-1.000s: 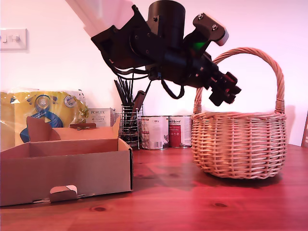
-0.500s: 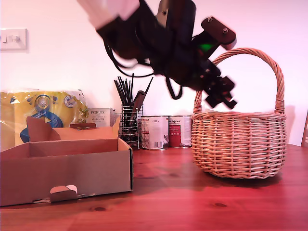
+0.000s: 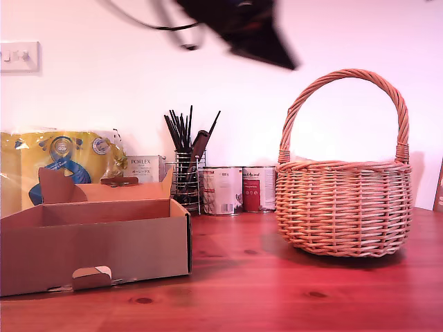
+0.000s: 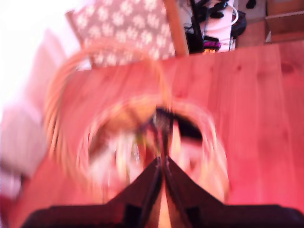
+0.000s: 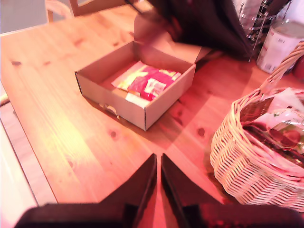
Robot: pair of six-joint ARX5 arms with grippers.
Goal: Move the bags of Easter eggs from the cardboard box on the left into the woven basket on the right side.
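My first hand (image 4: 162,166), fingers pressed together, hangs blurred above the woven basket (image 3: 344,207). My second hand (image 5: 158,171) is likewise pressed together over the worktop (image 5: 61,118). Red-and-white egg bags (image 5: 147,83) lie in the cardboard box (image 3: 97,249), left of frame.

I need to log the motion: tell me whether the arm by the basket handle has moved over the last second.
Yes. The arm has risen and swung toward the exterior view's left, away from the woven basket; now only a blur at the top edge.

First hand (image 4: 162,164) closed, apparently; second hand (image 5: 158,164) closed.
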